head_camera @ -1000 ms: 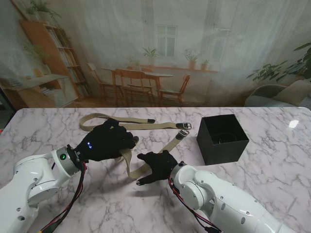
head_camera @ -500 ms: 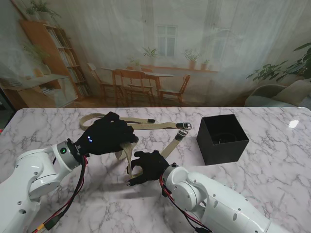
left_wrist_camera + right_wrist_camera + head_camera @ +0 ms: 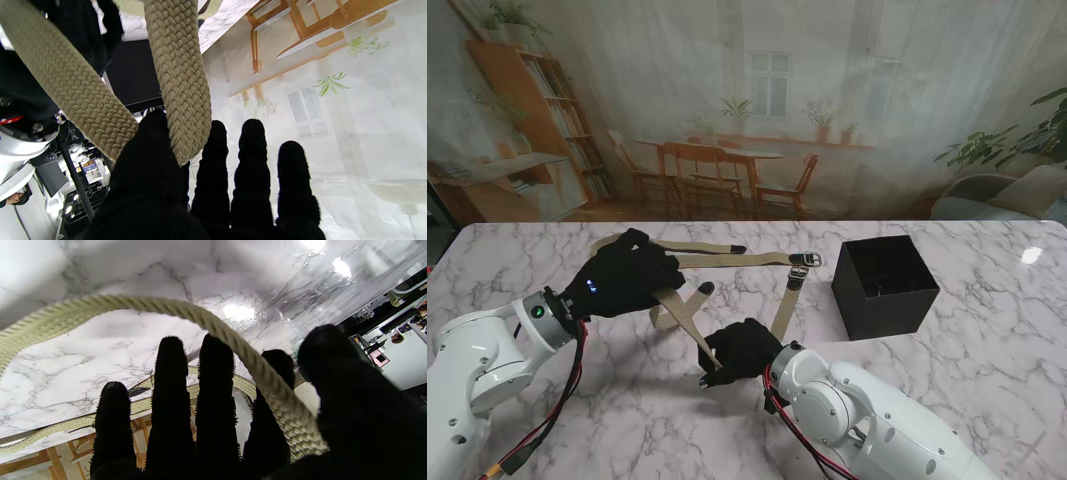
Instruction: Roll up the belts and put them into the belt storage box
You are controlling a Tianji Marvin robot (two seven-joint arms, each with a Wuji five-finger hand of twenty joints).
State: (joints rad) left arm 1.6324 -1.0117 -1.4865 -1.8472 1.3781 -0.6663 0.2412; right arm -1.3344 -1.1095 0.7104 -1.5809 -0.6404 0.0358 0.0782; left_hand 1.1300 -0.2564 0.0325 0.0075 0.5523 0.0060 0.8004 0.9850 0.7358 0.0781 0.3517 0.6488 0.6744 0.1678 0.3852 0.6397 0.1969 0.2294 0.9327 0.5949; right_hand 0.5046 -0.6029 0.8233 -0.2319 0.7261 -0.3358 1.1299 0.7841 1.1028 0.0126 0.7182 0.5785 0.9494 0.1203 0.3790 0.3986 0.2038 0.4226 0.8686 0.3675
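While both hands grip it, belt (image 3: 685, 318) runs diagonally, far-left to near-right.

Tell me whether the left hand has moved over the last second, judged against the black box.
Yes. In the stand view the left hand, shut on the belt, has drawn away from the black box, shifting left and slightly farther from me.

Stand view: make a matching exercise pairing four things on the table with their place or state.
Things:
1. left robot hand
2. right robot hand
3. storage box
4. far belt

States:
A. lies flat, untouched
B. grips the part of the belt nearest me
C. black, open-topped, on my right
D. holds a belt loop lifted on my left

Pairs: 1-D, 2-B, 3-C, 4-A
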